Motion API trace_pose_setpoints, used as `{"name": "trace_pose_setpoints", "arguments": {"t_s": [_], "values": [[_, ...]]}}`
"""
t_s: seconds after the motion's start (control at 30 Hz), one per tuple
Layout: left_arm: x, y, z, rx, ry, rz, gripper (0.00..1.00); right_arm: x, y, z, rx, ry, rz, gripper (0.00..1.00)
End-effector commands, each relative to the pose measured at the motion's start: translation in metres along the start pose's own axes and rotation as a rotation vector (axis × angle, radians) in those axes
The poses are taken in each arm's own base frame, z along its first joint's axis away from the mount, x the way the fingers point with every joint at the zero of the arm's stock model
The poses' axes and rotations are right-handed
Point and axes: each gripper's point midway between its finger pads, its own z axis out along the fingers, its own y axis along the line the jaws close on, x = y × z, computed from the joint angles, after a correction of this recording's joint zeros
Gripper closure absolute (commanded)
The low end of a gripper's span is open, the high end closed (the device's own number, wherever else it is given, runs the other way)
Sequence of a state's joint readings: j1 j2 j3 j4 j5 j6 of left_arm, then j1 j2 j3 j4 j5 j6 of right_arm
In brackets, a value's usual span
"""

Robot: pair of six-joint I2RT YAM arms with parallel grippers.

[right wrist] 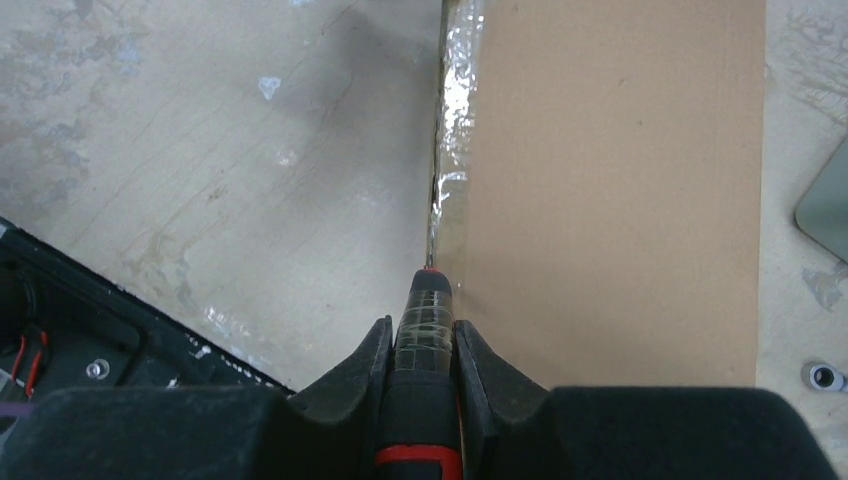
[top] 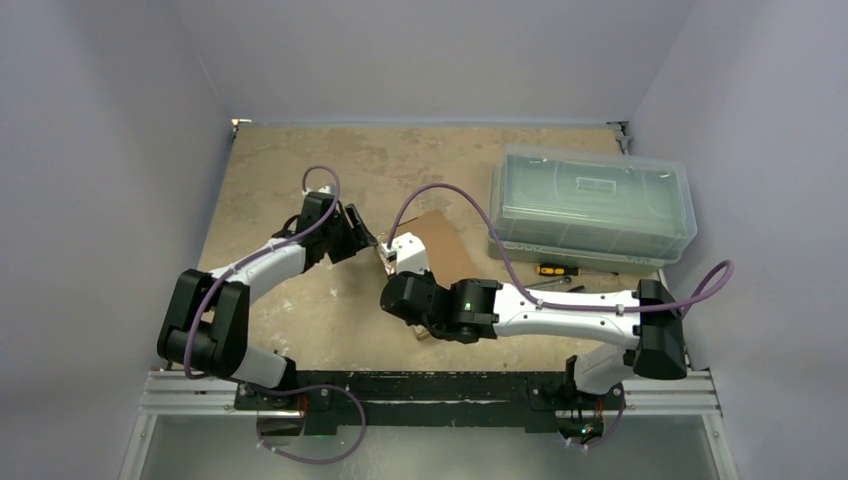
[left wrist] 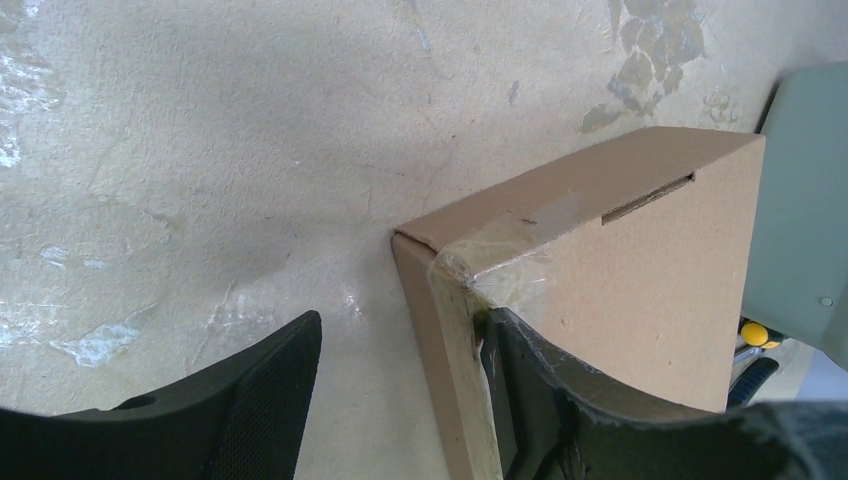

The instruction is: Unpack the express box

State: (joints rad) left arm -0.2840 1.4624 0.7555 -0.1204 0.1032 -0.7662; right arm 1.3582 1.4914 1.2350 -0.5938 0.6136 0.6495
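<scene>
You had the express box (top: 445,245) lying flat near the middle of the desk (top: 300,190), its near end hidden under your right arm (top: 560,305). Your left tool (top: 370,242) sat at the box's left edge. The clear lidded bin (top: 592,203) stood at the far right, with a yellow-and-black screwdriver (top: 555,269) just in front of it.

Pictured at the counter (top: 300,170): two robot arms (top: 250,270), one express box (top: 448,248), one clear lidded bin (top: 600,200), one yellow-handled screwdriver (top: 553,269) and one red-and-black tool (right wrist: 425,330).
</scene>
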Motion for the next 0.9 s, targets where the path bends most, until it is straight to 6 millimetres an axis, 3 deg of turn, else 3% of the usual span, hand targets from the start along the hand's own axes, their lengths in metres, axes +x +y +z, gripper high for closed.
{"name": "trace_pose_setpoints", "arguments": {"t_s": [0.0,0.2,0.87], "values": [[-0.009,0.047,0.008,-0.213,-0.063,0.027,0.41,0.022,0.003,-0.018,-0.026,0.069,-0.002,1.0],[-0.01,0.044,0.009,-0.206,-0.065,0.009,0.41,0.036,0.0,-0.018,-0.023,0.092,0.008,1.0],[-0.027,0.052,0.004,-0.272,-0.144,-0.028,0.42,0.083,0.004,-0.053,-0.034,0.118,0.037,1.0]]}}
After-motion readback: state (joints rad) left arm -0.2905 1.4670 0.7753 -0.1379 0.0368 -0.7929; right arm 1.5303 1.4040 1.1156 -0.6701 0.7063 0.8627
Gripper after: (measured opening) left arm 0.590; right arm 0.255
